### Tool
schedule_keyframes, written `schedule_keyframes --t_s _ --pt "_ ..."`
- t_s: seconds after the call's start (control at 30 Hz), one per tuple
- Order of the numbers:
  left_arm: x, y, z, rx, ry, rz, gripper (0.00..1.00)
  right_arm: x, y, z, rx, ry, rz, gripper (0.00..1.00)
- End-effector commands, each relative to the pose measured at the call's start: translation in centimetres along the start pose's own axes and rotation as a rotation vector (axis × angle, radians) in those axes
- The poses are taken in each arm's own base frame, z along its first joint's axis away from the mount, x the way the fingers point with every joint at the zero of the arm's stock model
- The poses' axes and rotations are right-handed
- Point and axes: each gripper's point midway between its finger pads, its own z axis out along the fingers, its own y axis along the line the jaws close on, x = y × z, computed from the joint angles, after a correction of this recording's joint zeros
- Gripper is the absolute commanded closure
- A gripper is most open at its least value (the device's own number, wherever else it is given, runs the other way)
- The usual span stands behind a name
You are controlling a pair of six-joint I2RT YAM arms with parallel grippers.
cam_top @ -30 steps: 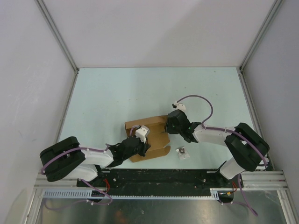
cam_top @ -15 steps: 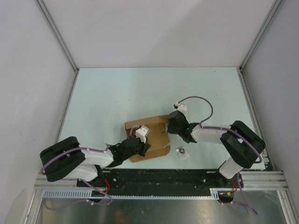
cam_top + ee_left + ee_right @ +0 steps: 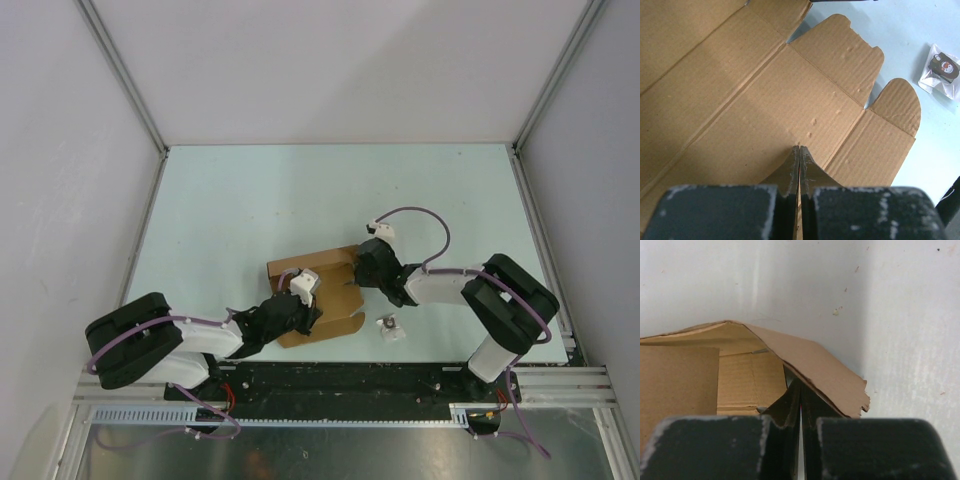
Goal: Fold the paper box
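Top external view: the paper box (image 3: 338, 300) lies as a partly folded die-cut sheet on the desk (image 3: 250, 210), near the front edge and between the two arms.
Sheet state: creases and rounded tabs show in the left wrist view; some panels lie flat, the back side is already raised.
Left pincer (image 3: 799, 150): jaws fully together, nothing between them – the tips rest on the inner face of a central panel, apparently pinning the sheet down.
Right pincer (image 3: 800, 385): jaws closed at the far right corner of the sheet; the tips meet at the lower edge of a raised flap (image 3: 810, 365) and appear to pinch it, though the contact itself is partly hidden.
Bystander: a small clear packet (image 3: 389, 327) lies on the desk just right of the sheet, apart from it.
Step in hand: judged as an early fold – raising one side flap while the other arm anchors the base.
Next move calls for: swinging the flap up and inward about its crease, with steady downward pressure from the left arm so the sheet does not slide.
Risk: thin card may slip from the tips or tear at its ragged corner.
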Motion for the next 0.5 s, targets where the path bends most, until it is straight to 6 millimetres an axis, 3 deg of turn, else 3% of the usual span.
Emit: schedule_keyframes --t_s 0.0,0.47 --pt "-0.5 -0.4 0.2 0.001 -0.006 -0.014 1.0 -0.4 1.2 -0.1 -0.052 -0.018 -0.027 0.97" --pt "-0.4 -0.5 0.4 0.003 0.0 -0.013 1.0 -1.7 3.7 -1.3 -0.154 -0.053 -0.064 0.97"
